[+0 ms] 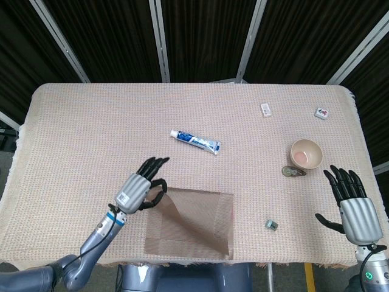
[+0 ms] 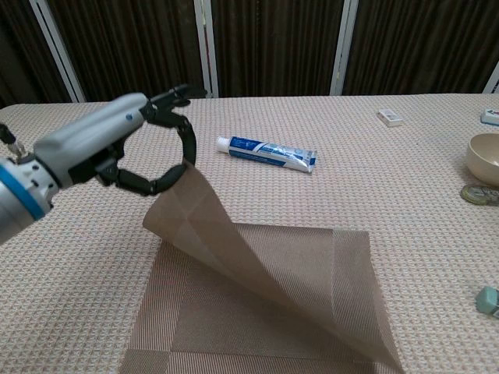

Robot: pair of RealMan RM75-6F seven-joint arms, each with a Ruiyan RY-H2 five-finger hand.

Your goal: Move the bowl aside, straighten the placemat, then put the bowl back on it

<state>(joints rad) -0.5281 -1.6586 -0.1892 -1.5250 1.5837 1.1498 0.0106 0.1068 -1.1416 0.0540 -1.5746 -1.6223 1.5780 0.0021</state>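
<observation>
The black fingers (image 2: 168, 105) of the left hand (image 1: 138, 190) pinch the near left corner of the folded placemat's top layer, holding that corner up off the counter (image 1: 91, 140) so the thin, woven brown sheet curls diagonally while its right side lies flat. The hand's back is a ribbed silver shell with a small printed label whose writing is too small to read. The right hand (image 1: 354, 205) hovers flat near the counter's right edge, fingers spread and grasping nothing. The bowl (image 1: 306, 153), round, cream outside and pinkish inside, sits well to the right of the placemat, just beside a small round metallic object (image 1: 292, 172). A beige, knobbly woven cloth covers the counter. Behind the placemat lies a white and blue toothpaste tube (image 2: 267, 153); its lettering is illegible.
</observation>
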